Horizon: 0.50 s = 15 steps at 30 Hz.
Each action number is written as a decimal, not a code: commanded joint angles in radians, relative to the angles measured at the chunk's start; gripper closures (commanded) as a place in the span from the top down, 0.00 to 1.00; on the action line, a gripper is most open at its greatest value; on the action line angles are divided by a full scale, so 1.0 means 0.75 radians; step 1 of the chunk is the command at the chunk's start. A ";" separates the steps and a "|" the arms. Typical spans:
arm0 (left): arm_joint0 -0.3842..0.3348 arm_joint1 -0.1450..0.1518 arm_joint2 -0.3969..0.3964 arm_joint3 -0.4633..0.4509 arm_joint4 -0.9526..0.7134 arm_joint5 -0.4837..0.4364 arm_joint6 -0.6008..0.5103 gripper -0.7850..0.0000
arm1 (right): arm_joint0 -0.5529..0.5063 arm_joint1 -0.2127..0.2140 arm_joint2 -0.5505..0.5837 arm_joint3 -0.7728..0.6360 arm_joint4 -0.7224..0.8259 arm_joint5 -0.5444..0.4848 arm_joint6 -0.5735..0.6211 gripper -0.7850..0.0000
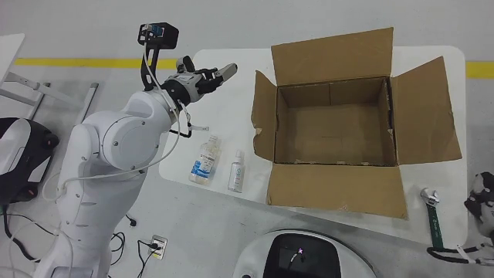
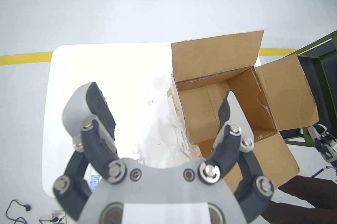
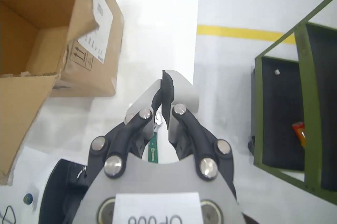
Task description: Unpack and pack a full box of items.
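Note:
An open cardboard box [image 1: 333, 127] stands on the white table [image 1: 224, 116] with all flaps spread; its inside looks bare. A clear bottle with a blue label [image 1: 204, 159] and a small white bottle [image 1: 237, 171] lie left of the box near the front edge. My left gripper [image 1: 210, 76] hovers over the table's left end, open with nothing between its fingers [image 2: 101, 104], facing the box [image 2: 210, 109]. My right gripper [image 3: 163, 93] is shut on nothing, off the table's right front corner, above a green-handled wrench [image 3: 153, 148].
The wrench [image 1: 433, 218] lies at the table's right front corner. A green metal cart [image 3: 279, 114] stands on the floor right of the table, with an orange item [image 3: 298, 131] inside. Bare tabletop stretches between the left gripper and the box.

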 commanded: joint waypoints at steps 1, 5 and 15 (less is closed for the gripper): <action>0.000 0.000 0.000 0.000 0.000 0.000 0.000 1.00 | -0.007 -0.001 0.007 0.001 0.026 0.017 -0.024 0.00; 0.000 0.000 0.000 0.000 0.000 0.000 0.000 1.00 | -0.007 -0.001 0.007 0.001 0.026 0.017 -0.024 0.00; 0.000 0.000 0.000 0.000 0.000 0.000 0.000 1.00 | 0.031 -0.001 -0.068 0.079 -0.199 0.177 -0.397 0.00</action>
